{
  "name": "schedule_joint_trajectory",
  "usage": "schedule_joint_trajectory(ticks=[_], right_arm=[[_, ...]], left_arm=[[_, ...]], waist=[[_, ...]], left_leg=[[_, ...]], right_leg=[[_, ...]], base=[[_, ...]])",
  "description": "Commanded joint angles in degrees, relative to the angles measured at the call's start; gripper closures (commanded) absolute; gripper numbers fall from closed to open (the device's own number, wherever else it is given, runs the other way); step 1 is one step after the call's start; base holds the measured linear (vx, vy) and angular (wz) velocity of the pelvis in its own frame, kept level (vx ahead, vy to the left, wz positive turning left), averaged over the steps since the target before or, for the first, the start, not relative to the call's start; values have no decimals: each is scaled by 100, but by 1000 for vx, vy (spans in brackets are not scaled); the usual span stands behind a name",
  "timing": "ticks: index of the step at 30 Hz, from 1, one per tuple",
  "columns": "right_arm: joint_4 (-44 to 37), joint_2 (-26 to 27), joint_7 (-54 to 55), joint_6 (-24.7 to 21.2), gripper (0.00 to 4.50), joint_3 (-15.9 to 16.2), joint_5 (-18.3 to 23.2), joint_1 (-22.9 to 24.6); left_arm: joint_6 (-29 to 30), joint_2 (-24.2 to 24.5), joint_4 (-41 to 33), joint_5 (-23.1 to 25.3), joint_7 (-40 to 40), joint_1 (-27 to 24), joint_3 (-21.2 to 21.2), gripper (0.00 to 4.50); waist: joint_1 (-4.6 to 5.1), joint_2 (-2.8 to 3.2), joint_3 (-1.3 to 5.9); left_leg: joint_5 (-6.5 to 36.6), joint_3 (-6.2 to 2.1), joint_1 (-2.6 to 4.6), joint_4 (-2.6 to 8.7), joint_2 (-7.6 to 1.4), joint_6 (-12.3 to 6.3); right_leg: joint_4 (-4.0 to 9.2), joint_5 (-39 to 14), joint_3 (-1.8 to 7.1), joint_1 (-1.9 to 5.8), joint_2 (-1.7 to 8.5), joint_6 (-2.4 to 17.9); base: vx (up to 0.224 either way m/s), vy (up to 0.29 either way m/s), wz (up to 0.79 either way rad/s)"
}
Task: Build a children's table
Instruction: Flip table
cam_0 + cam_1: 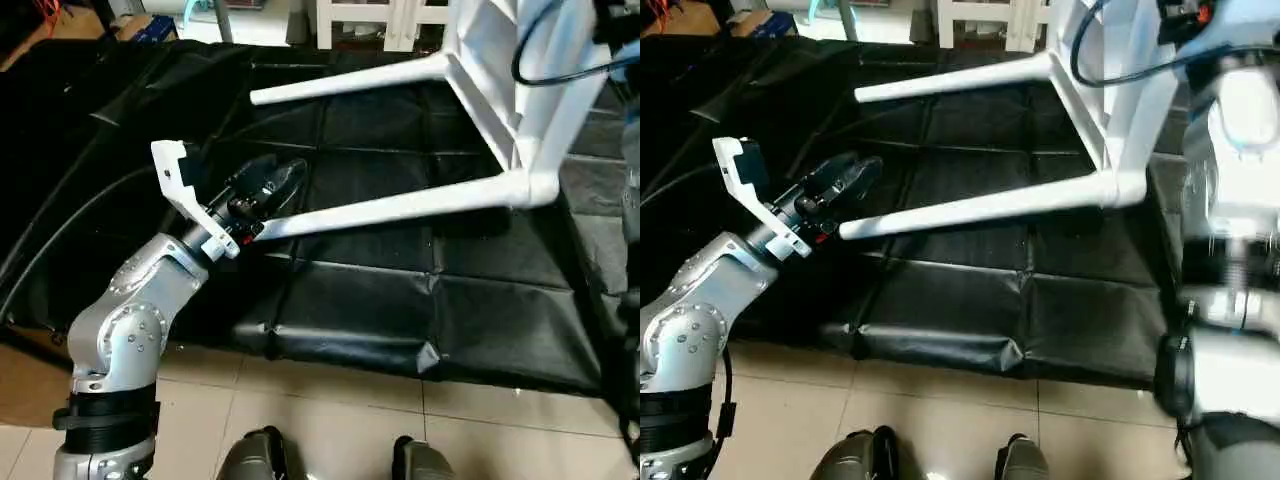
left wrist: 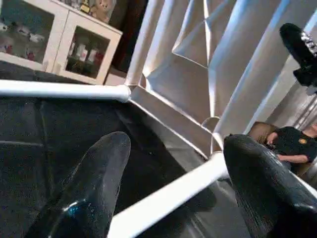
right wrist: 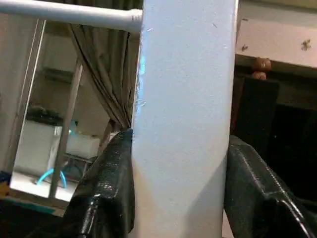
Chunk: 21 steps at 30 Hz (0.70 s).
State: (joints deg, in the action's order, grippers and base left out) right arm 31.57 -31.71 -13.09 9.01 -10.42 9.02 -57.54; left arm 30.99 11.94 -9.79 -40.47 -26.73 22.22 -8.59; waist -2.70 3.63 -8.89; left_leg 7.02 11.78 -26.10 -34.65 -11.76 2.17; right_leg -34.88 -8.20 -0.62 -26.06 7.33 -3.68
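Observation:
The children's table lies tipped on its side over the black sheet, its white table top [image 1: 505,80] raised at the right. Two white legs point left from it, a far leg [image 1: 350,82] and a near leg [image 1: 400,205]. My left gripper [image 1: 272,188] stands open at the near leg's free end. In the left wrist view that leg [image 2: 163,198] runs slantwise from the left black finger up to the right one's tip. My right gripper [image 3: 181,141] is shut on the edge of the table top [image 3: 185,74], one finger pressed on each face.
A black sheet covers the work table, its front edge higher than my feet [image 1: 262,452] on the tiles. A white shelving unit [image 1: 385,20] stands behind the sheet. A seated person [image 2: 292,144] and a white cabinet [image 2: 59,44] are in the background.

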Motion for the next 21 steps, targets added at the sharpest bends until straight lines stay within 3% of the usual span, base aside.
schedule_joint_trajectory(ticks=[1,2,4,5,6,8,10,11,13,16,18,21], right_arm=[[-141,-459,-207,877,257,273,-726,-589],[317,-583,-280,1170,257,474,-983,-970],[539,-653,-306,1313,257,589,-1136,-1170],[871,-820,-390,1559,257,911,-1536,-1552],[871,-820,-390,1559,257,911,-1536,-1552],[1243,-952,-554,1852,257,1244,-1900,-1980],[1362,-994,-655,1980,257,1381,-2032,-2136],[1649,-1047,-862,2226,257,1638,-2259,-2434],[1856,-1068,-916,2381,257,1783,-2407,-2612],[2240,-1093,-951,2584,257,2067,-2727,-2962],[2790,-1125,-978,2747,257,2490,-3219,-3462],[3124,-1153,-1074,2814,257,2747,-3528,-3768]], left_arm=[[-73,29,31,106,61,40,13,109],[-145,55,52,201,92,72,22,109],[-192,65,54,275,95,95,31,109],[-321,128,29,579,204,164,125,109],[-321,128,29,579,204,164,125,109],[-508,184,-19,871,264,234,242,109],[-604,185,-42,956,290,266,267,109],[-755,217,-73,1136,361,328,310,109],[-808,209,-87,1174,378,370,297,109],[-836,206,-129,1177,407,456,248,109],[-866,209,-149,1193,439,542,202,109],[-937,207,-106,1234,456,572,178,109]], waist=[[25,-199,610],[25,-208,625],[31,-213,598],[28,-250,603],[38,-243,612],[32,-260,590],[16,-259,598],[26,-268,590],[38,-263,569],[64,-265,534],[112,-277,515],[142,-270,473]], left_leg=[[920,52,288,248,74,-715],[981,48,292,237,68,-689],[1096,50,289,238,72,-664],[1101,52,283,234,57,-667],[1084,36,266,224,64,-675],[1119,50,261,221,62,-682],[1109,44,254,214,59,-687],[1164,41,242,211,57,-681],[1297,43,242,214,61,-662],[1754,27,248,238,52,-448],[2071,10,244,254,59,-310],[2617,-25,250,290,47,-87]], right_leg=[[289,-621,-63,336,-183,1561],[278,-715,-67,331,-182,1552],[295,-872,-72,320,-190,1510],[302,-896,-67,309,-189,1475],[279,-910,-80,322,-187,1461],[286,-984,-73,301,-195,1400],[278,-996,-73,297,-188,1373],[273,-1032,-79,290,-190,1374],[291,-1162,-84,277,-194,1345],[305,-1556,-86,228,-187,1245],[312,-1798,-106,207,-206,1191],[330,-2075,-102,166,-210,1018]], base=[[0,0,0],[0,0,0],[0,0,0],[0,0,0],[0,0,0],[0,0,0],[0,0,0],[0,0,0],[0,0,0],[0,0,0],[0,0,0],[0,0,0]])
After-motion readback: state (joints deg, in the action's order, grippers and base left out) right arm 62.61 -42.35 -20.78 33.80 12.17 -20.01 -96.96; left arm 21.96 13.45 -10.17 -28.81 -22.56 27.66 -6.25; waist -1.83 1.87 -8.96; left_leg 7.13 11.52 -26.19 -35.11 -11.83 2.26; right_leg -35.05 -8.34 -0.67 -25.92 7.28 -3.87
